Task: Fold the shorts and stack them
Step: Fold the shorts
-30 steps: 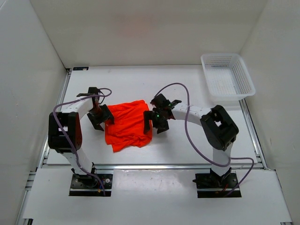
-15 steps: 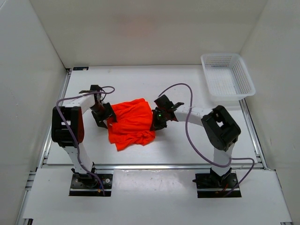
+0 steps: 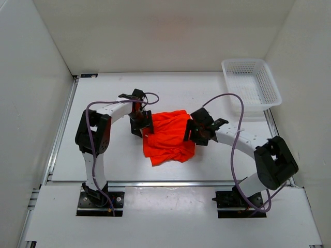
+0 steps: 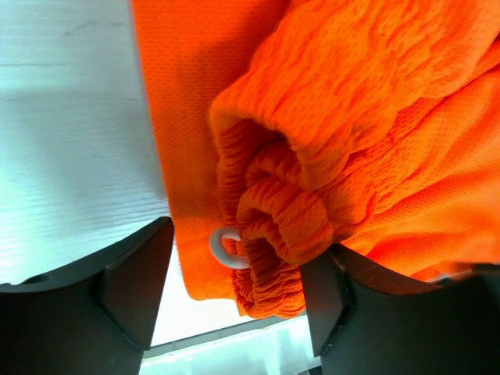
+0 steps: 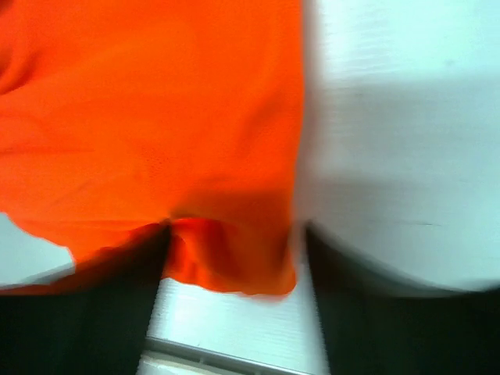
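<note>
- The shorts [image 3: 168, 137] are one pair in bright orange-red, soft fabric, lying crumpled on the white counter [image 3: 114, 98].
- They sit well apart from the white mesh basket [image 3: 252, 82], to its left and nearer the arm bases.
- From above, the part of the pair farther from the arm bases lies flatter, while the nearer part is twisted into folds and ends in a rumpled point.
- The left wrist view shows a fine mesh weave on the flat cloth [image 4: 375, 117] and a thick gathered waistband [image 4: 281, 211], puckered and rolled over itself.
- A small loop of thin white drawstring [image 4: 226, 248] pokes out beside the gathers.
- The left hand [image 3: 144, 126] is at the edge of the shorts turned away from the basket. It is open around the bunched waistband, which fills the space between its dark fingers [image 4: 133, 289].
- The right hand [image 3: 192, 132] is at the edge of the shorts that faces the basket.
- Its wrist view is blurred. A thin orange hem [image 5: 226, 273] lies between the fingers [image 5: 94, 312], but they are open, not clenched on it.
</note>
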Controlling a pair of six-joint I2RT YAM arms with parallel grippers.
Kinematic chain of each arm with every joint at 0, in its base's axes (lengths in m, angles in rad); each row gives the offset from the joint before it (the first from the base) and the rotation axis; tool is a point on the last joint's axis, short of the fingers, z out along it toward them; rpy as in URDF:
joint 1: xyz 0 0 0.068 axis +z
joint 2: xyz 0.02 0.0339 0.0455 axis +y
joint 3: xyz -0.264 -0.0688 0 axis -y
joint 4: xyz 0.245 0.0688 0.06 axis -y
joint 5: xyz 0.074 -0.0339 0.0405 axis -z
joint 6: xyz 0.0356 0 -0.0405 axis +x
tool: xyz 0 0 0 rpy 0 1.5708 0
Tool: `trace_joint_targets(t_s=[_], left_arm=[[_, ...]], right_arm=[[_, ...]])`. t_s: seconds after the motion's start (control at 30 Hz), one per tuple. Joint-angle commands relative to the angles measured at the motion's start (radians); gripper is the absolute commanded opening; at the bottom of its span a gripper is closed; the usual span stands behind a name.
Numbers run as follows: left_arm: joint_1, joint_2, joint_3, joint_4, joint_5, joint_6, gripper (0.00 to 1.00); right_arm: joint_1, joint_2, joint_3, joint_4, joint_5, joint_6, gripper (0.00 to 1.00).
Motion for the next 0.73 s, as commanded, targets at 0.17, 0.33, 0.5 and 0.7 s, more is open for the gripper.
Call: trace_joint_targets(t_s=[0.17, 0.33, 0.5, 0.7], left_arm=[[0.010, -0.146, 0.217, -0.199, -0.167, 0.131, 0.96], [0.010, -0.346, 0.414, -0.282, -0.238, 0.152, 0.98], [0.057, -0.555, 0.393, -0.223, -0.291, 0.162, 0.98], [0.066, -0.830, 0.228, -0.126, -0.483, 0.139, 0.98]], right_arm=[[0.000, -0.241, 0.127, -0.249, 0.303, -0.059, 1.00], [-0.032, -0.405, 0.212, -0.351, 0.554, -0.102, 1.00], [-0.051, -0.490, 0.284, -0.459, 0.740, -0.161, 1.00], [-0.051, -0.537, 0.259, -0.503, 0.813, -0.148, 1.00]])
